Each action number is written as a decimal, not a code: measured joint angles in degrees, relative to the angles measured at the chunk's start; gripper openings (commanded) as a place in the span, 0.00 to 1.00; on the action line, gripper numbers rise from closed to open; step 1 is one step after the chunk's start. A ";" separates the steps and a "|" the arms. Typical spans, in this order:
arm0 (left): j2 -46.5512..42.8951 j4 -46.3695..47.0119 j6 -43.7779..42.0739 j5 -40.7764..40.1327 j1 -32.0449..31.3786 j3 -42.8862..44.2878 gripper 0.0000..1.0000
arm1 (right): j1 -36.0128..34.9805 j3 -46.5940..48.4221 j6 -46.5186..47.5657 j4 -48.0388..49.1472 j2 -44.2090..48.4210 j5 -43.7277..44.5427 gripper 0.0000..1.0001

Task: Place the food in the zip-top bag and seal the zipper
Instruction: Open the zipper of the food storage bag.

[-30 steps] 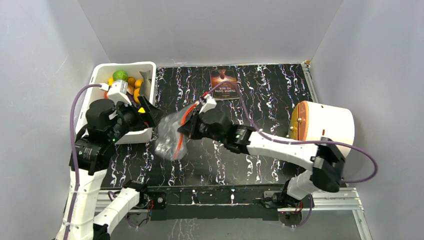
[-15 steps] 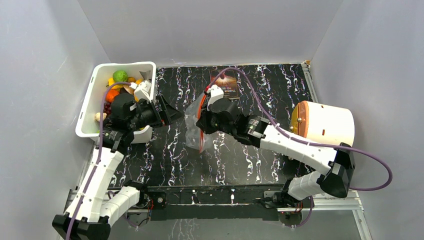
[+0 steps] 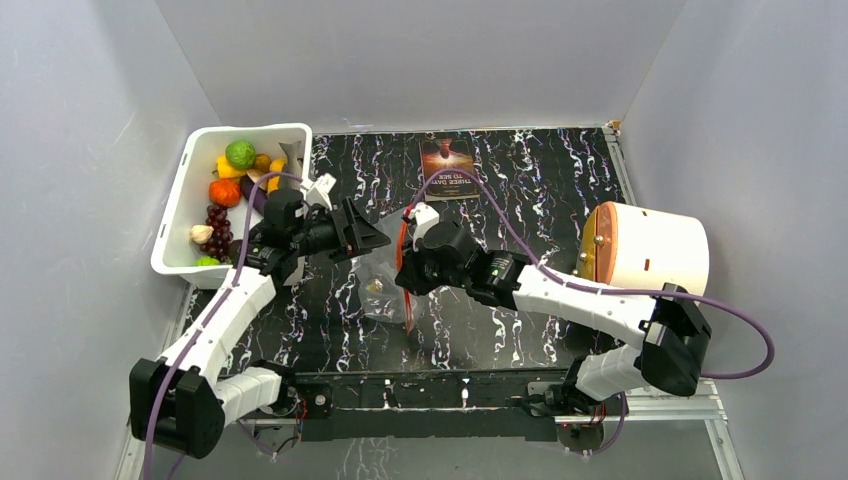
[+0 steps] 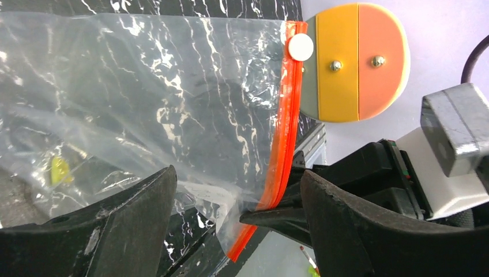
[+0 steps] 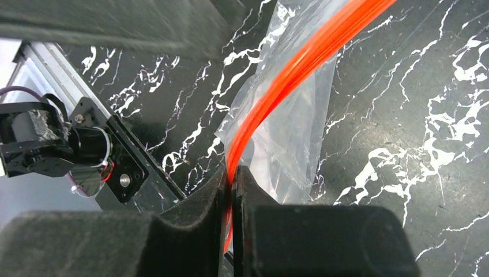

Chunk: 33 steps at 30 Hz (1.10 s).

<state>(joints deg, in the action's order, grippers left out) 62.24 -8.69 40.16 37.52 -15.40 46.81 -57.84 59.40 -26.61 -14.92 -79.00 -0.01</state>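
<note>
The right gripper (image 5: 232, 173) was pinched shut on the zipper (image 5: 300, 63), the red-orange strip running out from between its two dark fingers and away past their tips. The zip-top bag (image 5: 294, 133) hung off that strip to the gripper's one side, clear and crumpled, its lower part lying on the black marbled table (image 3: 540, 180).

Facing it, the left gripper (image 4: 236, 179) stood with jaws spread wide and holding nothing. The bag's film sat just beyond and between its fingertips, with the zipper close to one finger. A small yellowish item (image 4: 57, 170) lay inside the bag, off towards the other finger. Beyond the strip stood a white drum with an orange and yellow face (image 4: 357, 57).

Behind the left gripper's wrist sat a white tub (image 3: 175, 225) holding the food (image 3: 228, 175).
</note>
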 measured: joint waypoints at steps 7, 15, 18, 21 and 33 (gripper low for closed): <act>3.04 4.59 1.03 0.92 -2.95 -0.04 0.76 | 0.11 -0.07 0.02 2.08 0.04 -1.07 0.06; 5.07 5.70 1.53 0.66 -4.98 -0.20 0.33 | 0.11 -0.07 0.04 2.80 0.04 -1.27 0.08; 5.07 5.70 1.51 0.44 -5.25 -0.37 0.04 | 0.11 -0.07 0.00 2.80 0.04 -1.27 0.13; 5.07 5.70 1.38 0.26 -5.35 -0.63 0.00 | 0.15 -0.07 -0.09 2.80 0.04 -1.25 0.21; 4.57 5.70 1.44 0.22 -5.35 -1.14 0.00 | 0.17 -2.91 -1.97 2.12 6.91 -1.31 0.29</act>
<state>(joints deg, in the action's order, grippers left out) 66.81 -2.98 41.60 37.74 -20.75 45.67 -57.67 56.49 -28.58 -12.80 -72.10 -1.32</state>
